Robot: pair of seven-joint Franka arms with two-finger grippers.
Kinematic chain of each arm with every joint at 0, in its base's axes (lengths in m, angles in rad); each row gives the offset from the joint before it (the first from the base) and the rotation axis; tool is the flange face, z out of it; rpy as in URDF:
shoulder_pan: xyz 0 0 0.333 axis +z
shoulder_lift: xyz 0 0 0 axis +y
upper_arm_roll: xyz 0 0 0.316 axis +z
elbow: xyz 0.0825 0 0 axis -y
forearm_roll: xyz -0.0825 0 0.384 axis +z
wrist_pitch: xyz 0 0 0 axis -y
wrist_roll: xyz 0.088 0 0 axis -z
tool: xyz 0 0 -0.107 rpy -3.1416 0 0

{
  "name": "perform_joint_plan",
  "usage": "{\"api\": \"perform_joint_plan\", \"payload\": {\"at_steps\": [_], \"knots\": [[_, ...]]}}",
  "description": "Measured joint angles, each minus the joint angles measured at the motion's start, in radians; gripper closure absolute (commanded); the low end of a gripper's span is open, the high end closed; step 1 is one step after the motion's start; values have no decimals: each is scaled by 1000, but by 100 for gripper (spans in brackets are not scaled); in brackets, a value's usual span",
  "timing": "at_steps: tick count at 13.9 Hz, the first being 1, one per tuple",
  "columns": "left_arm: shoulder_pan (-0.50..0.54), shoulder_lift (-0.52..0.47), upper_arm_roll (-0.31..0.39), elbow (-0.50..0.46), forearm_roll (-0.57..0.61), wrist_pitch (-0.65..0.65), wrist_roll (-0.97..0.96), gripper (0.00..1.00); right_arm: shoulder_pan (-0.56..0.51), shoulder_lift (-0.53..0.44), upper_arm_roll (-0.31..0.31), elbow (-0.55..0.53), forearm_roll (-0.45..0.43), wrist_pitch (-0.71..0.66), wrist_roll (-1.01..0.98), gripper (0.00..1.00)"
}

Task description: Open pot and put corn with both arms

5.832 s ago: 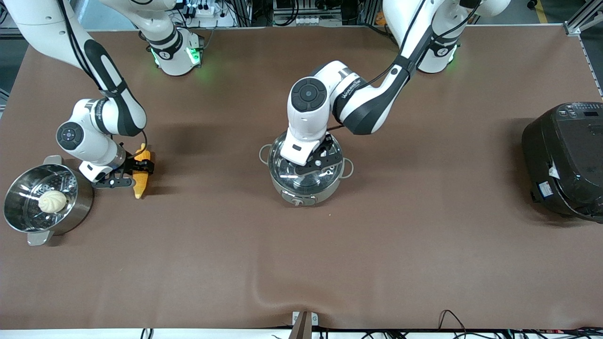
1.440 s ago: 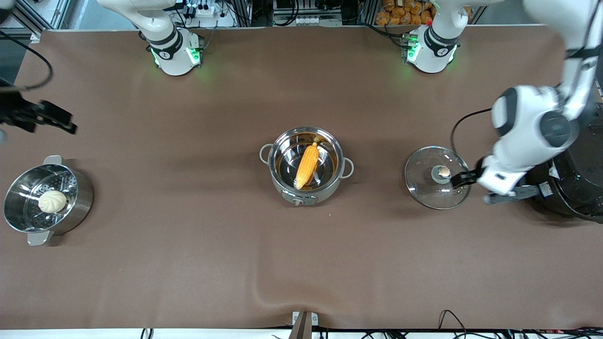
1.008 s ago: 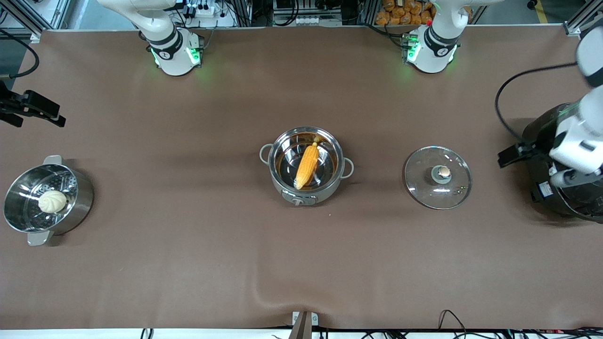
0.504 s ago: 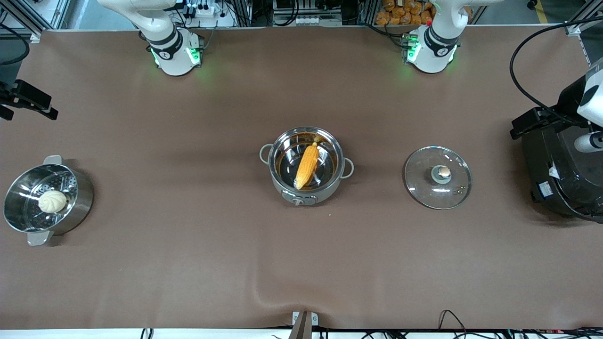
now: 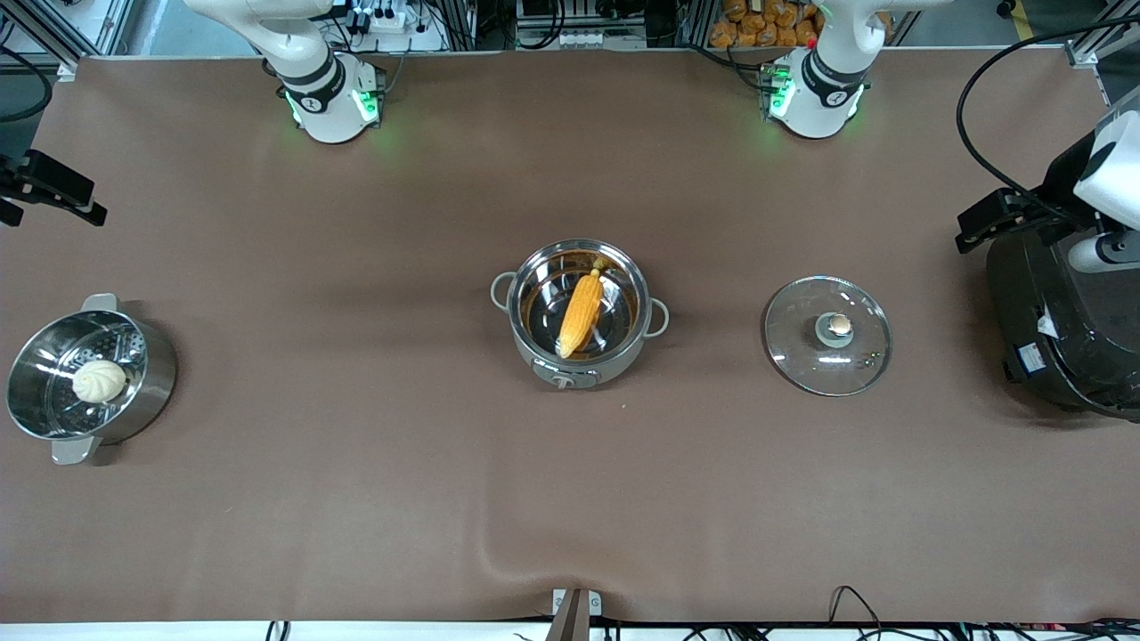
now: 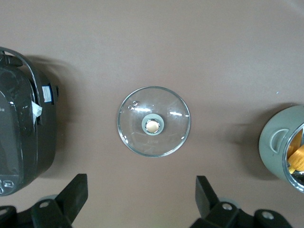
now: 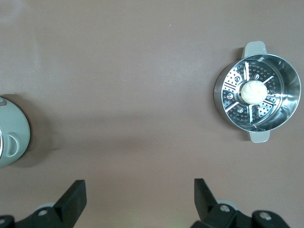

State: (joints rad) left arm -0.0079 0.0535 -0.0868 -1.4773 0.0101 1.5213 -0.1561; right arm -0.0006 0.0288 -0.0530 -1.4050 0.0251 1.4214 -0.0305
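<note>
The steel pot (image 5: 501,290) stands open in the middle of the table on its grey base. The yellow-orange corn (image 5: 579,312) lies inside it. The glass lid (image 5: 828,336) lies flat on the table beside the pot, toward the left arm's end. My left gripper (image 5: 980,227) is open and empty, up over the edge of the black cooker. In the left wrist view the lid (image 6: 154,121), the pot (image 6: 280,142) and the corn (image 6: 297,156) show below the open gripper (image 6: 140,197). My right gripper (image 5: 53,200) is open and empty, raised at the right arm's end of the table.
A steamer pot (image 5: 156,374) with a white bun (image 5: 99,380) stands at the right arm's end; it also shows in the right wrist view (image 7: 289,80). The big black cooker (image 5: 1060,312) stands at the left arm's end, close to the lid.
My left gripper has let go of the lid's knob and risen away to over the cooker. The lid has gone from the pot to the table, and the corn from the right gripper into the pot. The right gripper has risen well up.
</note>
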Motion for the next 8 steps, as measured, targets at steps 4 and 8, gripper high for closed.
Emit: {"api": "perform_joint_plan", "payload": {"at_steps": [4,8], "knots": [[7,0,8,-8,0,-1,13,0,-9,2,0,0,0,0,0,0],[8,0,16,-12,0,-1,13,0,-12,6,0,0,0,1,0,0]]}}
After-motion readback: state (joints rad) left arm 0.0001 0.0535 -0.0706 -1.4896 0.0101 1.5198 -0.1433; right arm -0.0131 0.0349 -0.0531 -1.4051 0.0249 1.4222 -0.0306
